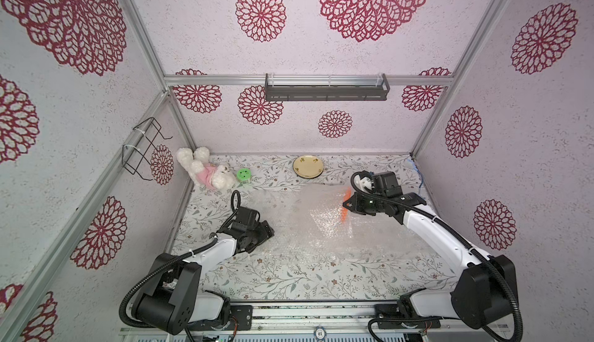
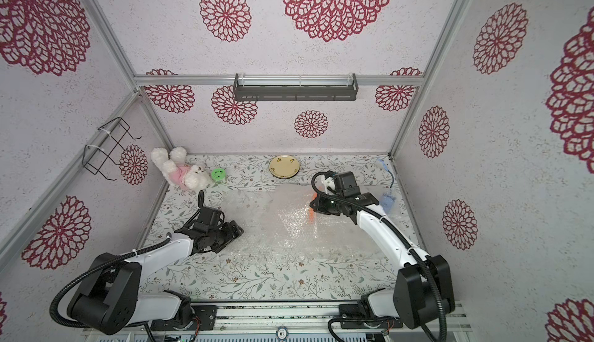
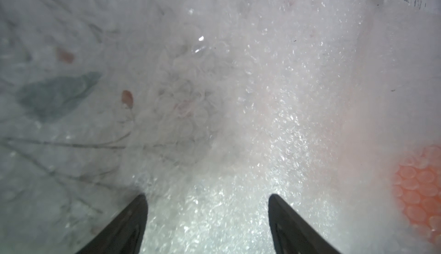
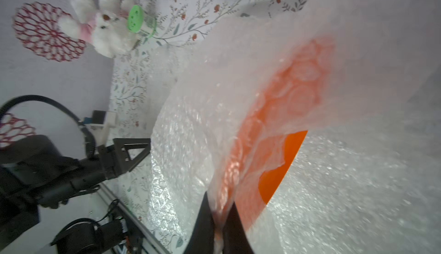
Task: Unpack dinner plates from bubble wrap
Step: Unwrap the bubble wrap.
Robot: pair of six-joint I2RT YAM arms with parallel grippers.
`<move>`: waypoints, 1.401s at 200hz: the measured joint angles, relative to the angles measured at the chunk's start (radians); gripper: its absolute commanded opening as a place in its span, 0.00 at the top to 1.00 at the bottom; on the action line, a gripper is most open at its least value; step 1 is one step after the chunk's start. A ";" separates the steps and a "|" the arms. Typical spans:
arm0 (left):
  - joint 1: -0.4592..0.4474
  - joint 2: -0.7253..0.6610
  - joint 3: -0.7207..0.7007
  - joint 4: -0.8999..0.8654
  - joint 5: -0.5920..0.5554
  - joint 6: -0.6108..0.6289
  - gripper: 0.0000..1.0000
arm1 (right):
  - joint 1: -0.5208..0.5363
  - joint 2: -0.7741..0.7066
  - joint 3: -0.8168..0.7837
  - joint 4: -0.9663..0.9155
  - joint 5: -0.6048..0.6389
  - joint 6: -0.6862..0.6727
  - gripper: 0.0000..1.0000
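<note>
The bubble wrap [image 1: 308,224] [image 2: 283,224] lies spread over the middle of the table. The orange plate [image 1: 345,210] [image 2: 312,217] stands on edge inside it; one bare wedge of it [image 4: 281,166] shows, the rest is veiled. My right gripper [image 1: 349,202] [image 4: 220,219] is shut on a fold of wrap at the plate's rim; whether the rim is pinched too I cannot tell. My left gripper [image 1: 268,232] [image 3: 207,200] is open, low over the wrap's left part [image 3: 262,97], holding nothing. A cream flowered plate [image 1: 308,167] [image 2: 284,167] sits bare at the back, with a dark rim under it.
A white plush rabbit [image 1: 205,171] and a green smiley-lidded tub [image 1: 244,174] sit in the back left corner. A wire rack [image 1: 143,149] hangs on the left wall and a grey shelf [image 1: 326,91] on the back wall. A blue object [image 2: 387,200] lies by the right wall.
</note>
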 measured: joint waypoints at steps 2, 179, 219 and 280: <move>0.000 0.000 0.000 0.002 0.000 0.000 0.18 | 0.008 0.004 0.005 -0.008 0.016 -0.004 1.00; 0.002 0.034 0.001 0.082 0.014 -0.001 0.18 | 0.379 0.608 0.253 -0.040 0.517 0.043 0.52; 0.003 0.006 0.001 0.039 0.037 0.014 0.17 | 0.363 0.534 0.240 0.029 0.297 0.034 0.24; -0.058 -0.230 0.053 -0.191 0.039 0.059 0.15 | 0.245 0.319 0.216 0.091 -0.001 0.006 0.07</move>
